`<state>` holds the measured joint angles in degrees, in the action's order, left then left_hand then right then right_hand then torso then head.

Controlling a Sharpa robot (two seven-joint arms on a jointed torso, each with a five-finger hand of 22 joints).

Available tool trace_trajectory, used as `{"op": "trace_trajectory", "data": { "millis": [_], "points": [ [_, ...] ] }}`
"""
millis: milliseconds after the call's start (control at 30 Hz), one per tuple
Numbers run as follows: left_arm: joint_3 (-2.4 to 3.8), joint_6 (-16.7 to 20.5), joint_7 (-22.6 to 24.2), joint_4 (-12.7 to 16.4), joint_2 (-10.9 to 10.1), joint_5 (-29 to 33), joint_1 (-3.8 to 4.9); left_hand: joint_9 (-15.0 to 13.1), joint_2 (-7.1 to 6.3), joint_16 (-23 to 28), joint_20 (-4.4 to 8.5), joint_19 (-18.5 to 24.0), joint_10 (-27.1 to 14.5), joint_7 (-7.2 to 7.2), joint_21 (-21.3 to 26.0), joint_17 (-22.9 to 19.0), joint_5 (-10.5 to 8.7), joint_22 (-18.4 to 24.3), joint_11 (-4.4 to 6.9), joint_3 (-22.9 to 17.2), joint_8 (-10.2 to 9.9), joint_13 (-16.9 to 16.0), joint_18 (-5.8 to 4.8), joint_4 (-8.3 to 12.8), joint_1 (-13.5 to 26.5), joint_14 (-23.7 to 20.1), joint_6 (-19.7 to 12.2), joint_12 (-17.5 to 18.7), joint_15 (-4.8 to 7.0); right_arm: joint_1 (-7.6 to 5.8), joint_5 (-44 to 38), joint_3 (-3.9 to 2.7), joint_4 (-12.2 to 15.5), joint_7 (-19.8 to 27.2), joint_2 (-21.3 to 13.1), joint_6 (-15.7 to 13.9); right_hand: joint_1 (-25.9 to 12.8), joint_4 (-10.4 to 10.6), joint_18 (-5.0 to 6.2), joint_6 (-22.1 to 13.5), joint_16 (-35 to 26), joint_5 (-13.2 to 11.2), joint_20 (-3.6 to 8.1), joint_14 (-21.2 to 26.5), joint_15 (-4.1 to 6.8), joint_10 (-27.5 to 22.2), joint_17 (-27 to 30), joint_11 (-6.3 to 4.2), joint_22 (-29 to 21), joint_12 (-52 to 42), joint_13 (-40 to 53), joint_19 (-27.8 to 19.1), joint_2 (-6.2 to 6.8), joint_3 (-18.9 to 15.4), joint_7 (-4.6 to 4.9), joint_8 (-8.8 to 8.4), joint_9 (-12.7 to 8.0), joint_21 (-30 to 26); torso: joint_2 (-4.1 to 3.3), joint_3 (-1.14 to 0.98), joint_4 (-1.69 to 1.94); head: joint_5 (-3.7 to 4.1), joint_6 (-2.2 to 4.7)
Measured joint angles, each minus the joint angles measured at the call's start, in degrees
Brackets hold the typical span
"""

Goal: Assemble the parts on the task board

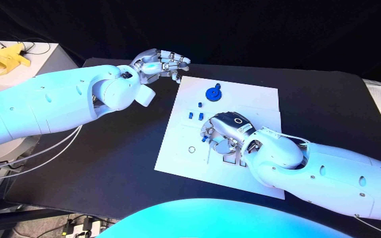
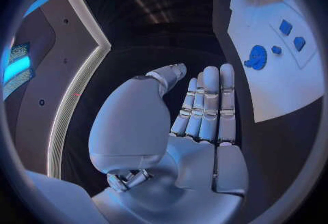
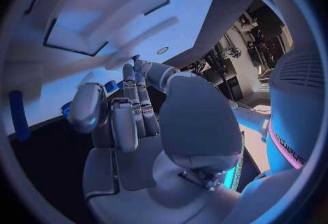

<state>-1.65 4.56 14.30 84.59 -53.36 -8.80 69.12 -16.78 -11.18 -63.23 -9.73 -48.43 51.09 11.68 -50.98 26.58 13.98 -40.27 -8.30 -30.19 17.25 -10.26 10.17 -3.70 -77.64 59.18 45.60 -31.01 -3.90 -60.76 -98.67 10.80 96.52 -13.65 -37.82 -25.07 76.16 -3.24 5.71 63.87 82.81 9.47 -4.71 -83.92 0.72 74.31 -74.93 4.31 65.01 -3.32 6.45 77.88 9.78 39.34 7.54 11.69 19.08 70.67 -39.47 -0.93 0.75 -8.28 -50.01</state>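
The white task board (image 1: 254,103) lies mid-table. A round blue part (image 1: 213,93) sits near its far edge, with small blue parts (image 1: 196,115) just nearer. My right hand (image 1: 223,133) is held over the board's middle, fingers curled in around a small blue part (image 1: 205,137); whether it grips that part is hidden. In the right wrist view, blue parts (image 3: 109,86) peek out between the curled fingers (image 3: 130,106). My left hand (image 1: 163,63) hovers off the board's far-left corner, fingers (image 2: 208,104) straight and empty. Its wrist view shows the round part (image 2: 256,57).
The board has rectangular recesses (image 3: 103,16) and a small round hole (image 1: 191,150) near its left edge. A long blue bar (image 3: 19,115) lies at the board's side. A yellow object (image 1: 14,57) sits on a white stand beyond the table's left edge.
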Motion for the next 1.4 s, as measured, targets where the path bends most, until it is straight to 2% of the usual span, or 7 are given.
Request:
{"op": "trace_trajectory", "data": {
  "millis": [533, 800, 967, 1033, 1067, 1200, 1400],
  "points": [
    [0.00, -0.2, -0.3, 0.0, 0.0, -0.1, 0.00, 0.0, 0.00, 0.0, 0.00, 0.0, -0.2, -0.05, 0.0, 0.0, 0.00, 0.0, -0.21, 0.0, 0.0, 0.0, 0.00, 0.0, 0.0, 0.0, 0.0, 0.0, 0.00, 0.31, -0.4, -0.02, -0.5, -0.3, 1.0, 1.7, -0.4, 0.4, 0.00, -0.2, 0.0, -0.3, -0.21, 0.0, 0.00, 0.0, 0.0, 0.00, -0.5, -0.2, 0.1, -0.2, -0.36, -0.6, -0.20, 0.28, 0.6, -0.5, -0.01, 0.05, 0.01, 0.04, 0.00],
    [-0.01, -0.3, -0.3, 0.0, -0.1, -0.1, 0.00, 0.0, 0.00, 0.0, 0.00, 0.0, -0.2, -0.05, 0.0, 0.0, 0.00, 0.0, -0.21, 0.0, 0.0, 0.0, 0.00, 0.0, 0.0, 0.0, 0.0, 0.0, 0.00, 0.51, -0.6, -0.14, -0.6, -0.3, 1.3, 2.5, -1.4, 0.6, 0.00, -0.2, 0.0, -0.1, -0.41, 0.0, 0.00, 0.1, 0.1, -0.06, -1.2, -0.4, 0.1, -0.8, 0.62, -1.5, -0.15, 0.29, 1.0, -1.3, -0.02, 0.05, 0.02, 0.04, 0.00],
    [-0.01, -0.3, -0.4, 0.0, -0.1, -0.1, 0.00, 0.0, 0.00, 0.0, 0.00, 0.0, -0.2, -0.05, 0.0, 0.0, 0.00, 0.0, -0.21, 0.0, 0.0, 0.0, 0.00, 0.0, 0.0, 0.0, 0.0, 0.0, 0.00, 0.62, -0.8, -0.08, -0.6, -0.2, 1.1, 2.1, -3.0, 1.1, 0.01, -2.4, -0.2, 0.9, -0.72, 0.0, -0.05, -1.1, 1.0, -0.38, -2.5, -0.5, -0.4, -2.0, 1.74, -2.2, 0.75, 0.00, 1.1, -2.7, 0.00, 0.04, -0.01, -0.03, 0.00],
    [-0.01, -0.3, -0.4, 0.0, -0.1, -0.2, 0.00, 0.0, 0.00, 0.0, 0.00, 0.0, -0.2, -0.05, 0.0, 0.0, 0.00, 0.0, -0.21, 0.0, 0.0, 0.0, 0.00, 0.0, 0.0, 0.0, 0.0, 0.0, 0.00, 0.75, -0.8, 0.06, -0.5, -0.1, 0.9, 1.5, -4.0, 1.3, 0.14, -4.3, -1.3, 1.2, -1.26, -0.1, -1.18, -5.0, 2.9, 0.77, -5.6, -0.5, -0.7, -4.0, 2.63, -2.4, 1.57, -1.22, 0.6, -5.6, 0.02, 0.03, -0.03, -0.03, 0.00],
    [-0.01, -0.3, -0.4, 0.0, -0.1, -0.2, 0.00, 0.0, 0.00, 0.0, 0.00, 0.0, -0.2, -0.05, 0.0, 0.0, 0.00, 0.0, -0.21, 0.0, 0.0, 0.0, 0.00, 0.0, 0.0, 0.0, 0.0, 0.0, 0.00, 0.82, -0.8, 0.12, -0.4, 0.0, 0.8, 1.2, -4.3, 1.4, 0.96, -5.3, -2.0, 1.2, -1.59, -0.1, -1.58, -6.8, 4.3, 1.03, -7.5, -0.5, -1.6, -5.4, 3.04, -2.6, 1.77, -1.77, 0.4, -7.4, 0.02, 0.03, -0.03, -0.03, 0.00],
    [-0.01, -0.3, -0.5, 0.0, -0.1, -0.2, 0.00, 0.0, 0.00, 0.0, 0.00, 0.0, -0.4, -0.05, 0.0, 0.0, 0.00, 0.0, 0.00, 0.0, 0.0, 0.0, 0.00, 0.0, 0.0, 0.0, 0.0, 0.0, 0.00, 1.08, -0.7, 0.36, -0.4, 0.2, 0.7, 0.0, -3.4, 1.6, 1.96, -8.3, -4.0, 0.6, -2.60, 0.4, -2.27, -12.0, 8.2, 1.99, -13.1, -0.5, -2.9, -9.4, 4.50, -5.0, 2.17, -3.52, -0.2, -13.1, 0.02, 0.03, -0.05, 0.02, 0.00],
    [-0.01, -0.4, -0.6, 0.1, -0.2, -0.2, 0.00, 0.0, 0.00, 0.0, 0.00, 0.0, -0.4, -0.05, 0.0, 0.0, 0.00, 0.0, 0.00, 0.0, 0.0, 0.0, 0.00, 0.0, 0.0, 0.0, 0.0, 0.0, 0.00, 1.22, -0.6, 0.47, -0.4, 0.0, 0.3, -1.7, -1.8, 2.3, 2.32, -9.8, -4.8, 0.6, -3.28, 1.8, -2.78, -15.7, 11.2, 2.56, -16.6, -2.3, -2.6, -11.9, 4.24, -9.4, 2.12, -4.39, -0.4, -17.0, 0.02, 0.03, -0.03, 0.15, 0.00]
  ]
}}
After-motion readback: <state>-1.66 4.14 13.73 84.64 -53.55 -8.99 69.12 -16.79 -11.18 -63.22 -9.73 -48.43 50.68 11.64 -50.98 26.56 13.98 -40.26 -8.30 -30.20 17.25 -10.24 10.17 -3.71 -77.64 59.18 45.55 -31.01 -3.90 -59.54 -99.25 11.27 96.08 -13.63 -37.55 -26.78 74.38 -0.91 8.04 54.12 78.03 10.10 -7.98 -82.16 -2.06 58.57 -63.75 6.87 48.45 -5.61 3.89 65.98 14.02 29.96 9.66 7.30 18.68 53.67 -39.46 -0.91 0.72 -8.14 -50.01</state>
